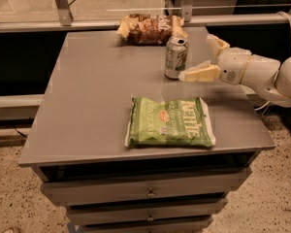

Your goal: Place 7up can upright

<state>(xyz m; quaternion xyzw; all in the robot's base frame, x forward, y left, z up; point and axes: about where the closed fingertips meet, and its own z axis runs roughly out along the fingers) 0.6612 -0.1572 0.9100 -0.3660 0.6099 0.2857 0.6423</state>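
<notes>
The 7up can (176,57) stands upright on the grey table (97,96), right of the middle toward the back. It is silver with green and a red mark, with its shiny top facing up. My gripper (197,57) is just to the right of the can, open and empty. One cream finger (200,74) reaches toward the can's base and may just touch it. The other finger (216,43) stands apart behind and to the right. The white arm (266,74) comes in from the right edge.
A flat green chip bag (169,122) lies near the table's front right. A brown snack bag (150,29) lies at the back edge behind the can. Drawers (148,192) sit under the tabletop. A metal rail (136,22) runs behind the table.
</notes>
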